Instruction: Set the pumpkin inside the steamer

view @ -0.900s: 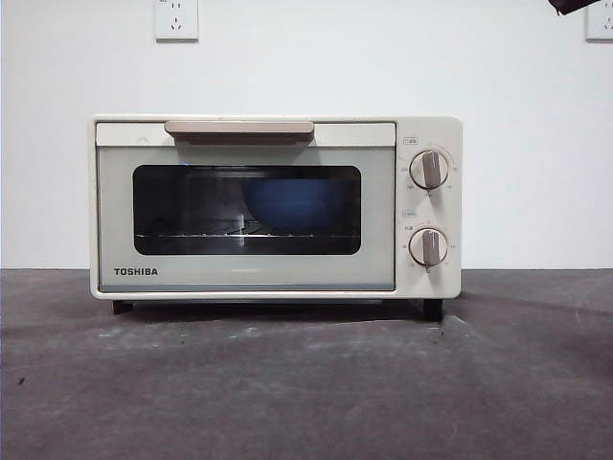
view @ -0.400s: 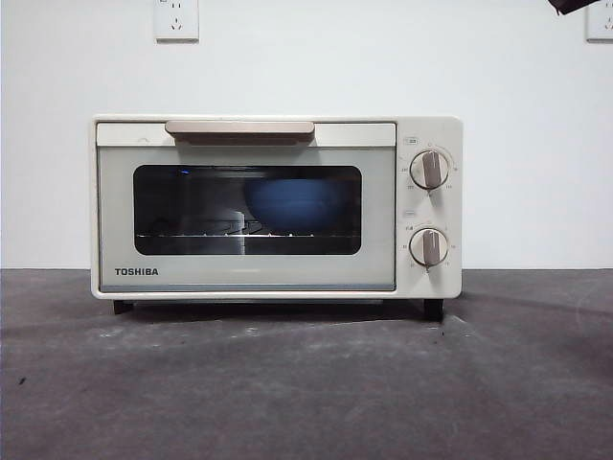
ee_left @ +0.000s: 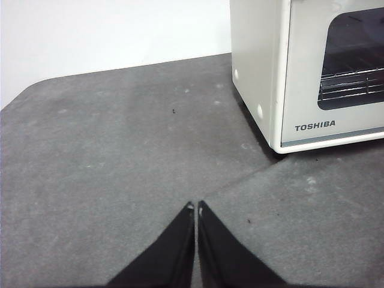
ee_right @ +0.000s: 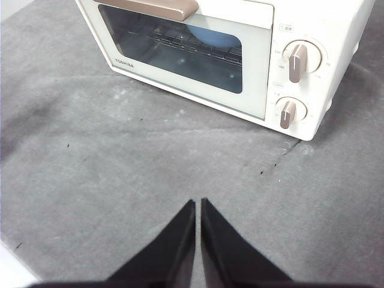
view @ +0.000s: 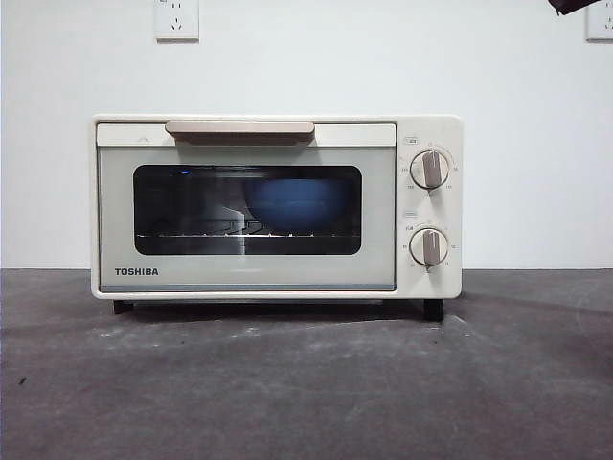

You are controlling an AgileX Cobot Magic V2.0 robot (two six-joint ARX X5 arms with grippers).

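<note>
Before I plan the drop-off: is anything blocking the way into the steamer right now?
Yes. The steamer has its door closed, handle up at the top edge. Through the glass a blue bowl sits on the rack inside. No pumpkin shows in any view. Both the left gripper and right gripper are shut over bare table.

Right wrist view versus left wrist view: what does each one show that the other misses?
Only the right wrist view shows the steamer's two knobs, its beige handle and a blue bowl behind the glass, plus the shut right gripper. Only the left wrist view shows the steamer's side wall, the white wall and the shut left gripper. Both show the steamer, door closed, on the gray table. No pumpkin appears.
</note>
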